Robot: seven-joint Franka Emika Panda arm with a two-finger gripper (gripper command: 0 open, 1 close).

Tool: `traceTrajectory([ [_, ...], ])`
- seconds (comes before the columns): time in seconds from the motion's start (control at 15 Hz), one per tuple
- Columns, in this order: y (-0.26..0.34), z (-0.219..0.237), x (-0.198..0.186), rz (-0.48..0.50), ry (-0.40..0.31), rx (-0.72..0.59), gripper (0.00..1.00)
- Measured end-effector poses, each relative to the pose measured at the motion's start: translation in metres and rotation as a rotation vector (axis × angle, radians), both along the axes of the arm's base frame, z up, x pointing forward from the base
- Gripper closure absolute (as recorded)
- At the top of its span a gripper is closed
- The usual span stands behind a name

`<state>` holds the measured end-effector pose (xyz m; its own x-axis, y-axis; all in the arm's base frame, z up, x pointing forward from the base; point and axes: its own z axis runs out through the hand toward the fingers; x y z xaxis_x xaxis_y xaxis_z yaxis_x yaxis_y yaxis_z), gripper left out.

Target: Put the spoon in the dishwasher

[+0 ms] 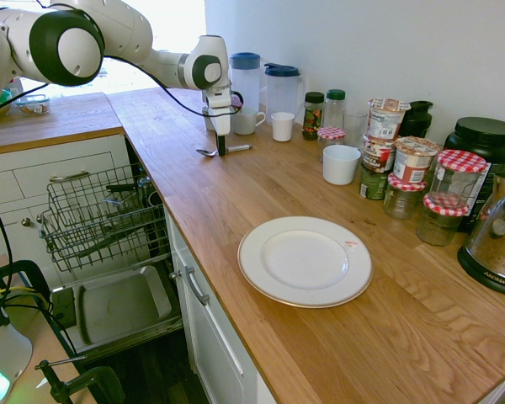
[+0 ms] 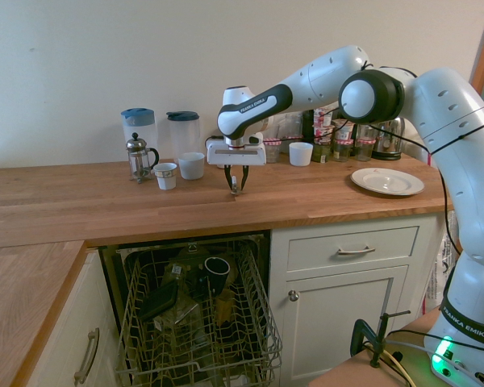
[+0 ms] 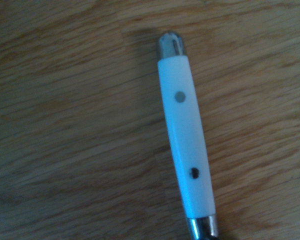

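Observation:
The spoon (image 1: 238, 148) lies flat on the wooden counter, its bowl toward the counter's edge. Close up in the wrist view its handle (image 3: 185, 145) is white with two rivets and metal ends. My gripper (image 1: 221, 150) points straight down over the spoon's middle, its tips at the counter. Seen from the other side, the gripper (image 2: 235, 189) has its fingers narrowed to either side of the handle, with a small gap still showing. The dishwasher (image 1: 122, 303) stands open below the counter, its wire rack (image 2: 198, 314) pulled out with a mug and other dishes in it.
Behind the gripper stand two jugs (image 1: 246, 76), a French press (image 2: 139, 157), a mug (image 1: 246, 121) and a white cup (image 1: 282, 126). Jars and tubs (image 1: 404, 160) crowd the back right. A white plate (image 1: 305, 261) lies nearer the front. Drawers with metal handles (image 2: 355, 251) flank the dishwasher.

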<state>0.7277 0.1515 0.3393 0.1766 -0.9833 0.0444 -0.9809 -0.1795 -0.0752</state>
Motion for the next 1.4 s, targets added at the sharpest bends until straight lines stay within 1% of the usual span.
traceTrajectory([
  [0.4,0.000,0.001,0.000,0.022,0.000,0.016,1.00],
  [0.53,0.000,0.004,-0.001,0.026,-0.012,0.019,1.00],
  [0.67,-0.002,0.019,-0.009,0.032,-0.036,0.023,1.00],
  [0.87,-0.002,0.060,-0.040,0.044,-0.070,0.027,1.00],
  [1.0,0.009,0.081,-0.068,0.072,-0.088,0.028,1.00],
  [1.13,0.032,0.092,-0.103,0.110,-0.098,0.021,1.00],
  [1.4,0.080,0.092,-0.177,0.159,-0.129,0.027,1.00],
])
